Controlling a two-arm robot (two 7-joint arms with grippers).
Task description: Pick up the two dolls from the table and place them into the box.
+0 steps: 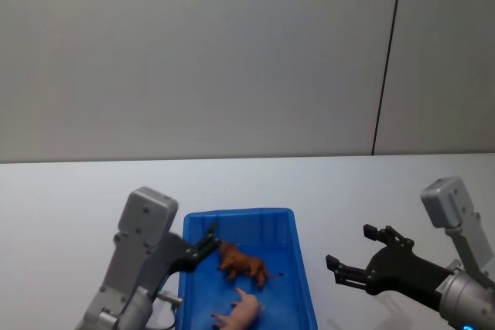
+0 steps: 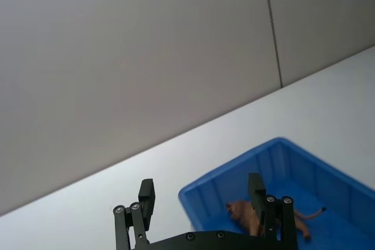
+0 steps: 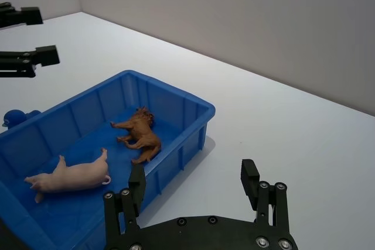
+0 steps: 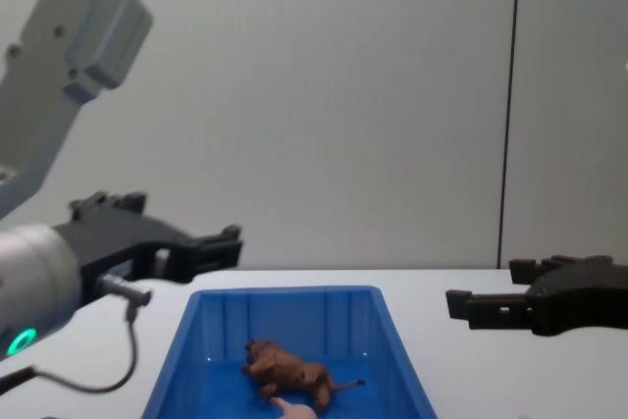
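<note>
White counter (image 1: 371, 191) bears the box (image 1: 304, 287). Inside it the pig (image 1: 244, 311) lies nearest, the lion (image 1: 244, 263) just beyond. Left claw (image 1: 207, 241) and right claw (image 1: 348, 246) hover either side of the box, both released and empty. A blue doll outside the box seems left to do.

Chest view barely catches the pig (image 4: 294, 407), just a pale bit poking up at the bottom edge. In the left wrist view a finger (image 2: 256, 194) of the left gripper (image 2: 200, 188) covers part of the lion (image 2: 240, 212), and the box (image 2: 275, 144) runs off the frame.
</note>
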